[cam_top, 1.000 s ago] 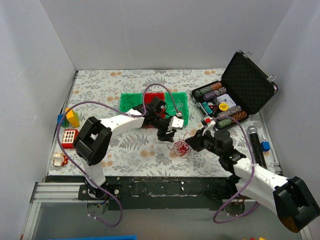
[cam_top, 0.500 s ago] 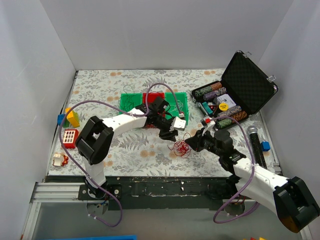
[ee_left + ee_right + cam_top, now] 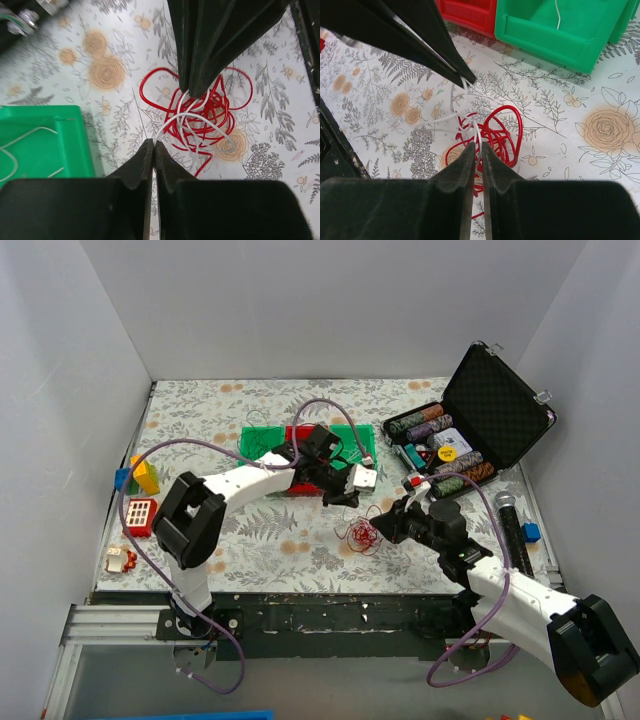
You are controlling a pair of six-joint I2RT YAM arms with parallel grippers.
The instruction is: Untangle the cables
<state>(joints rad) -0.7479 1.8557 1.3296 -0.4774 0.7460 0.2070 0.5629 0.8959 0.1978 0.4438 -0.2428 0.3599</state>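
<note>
Cables lie in one small clump on tabletop, near red bin and green bins. Left jaws clenched, apparently on white strand at clump's left edge. Right jaws pinched nearly together on white wire at its right side. Opposed grips look meant to draw white free of red loops. Count: one clump, several red coils, about two white runs, black not discernible. Bins: one red, seemingly two green.

top looks down; wrist views closely share cables
</note>
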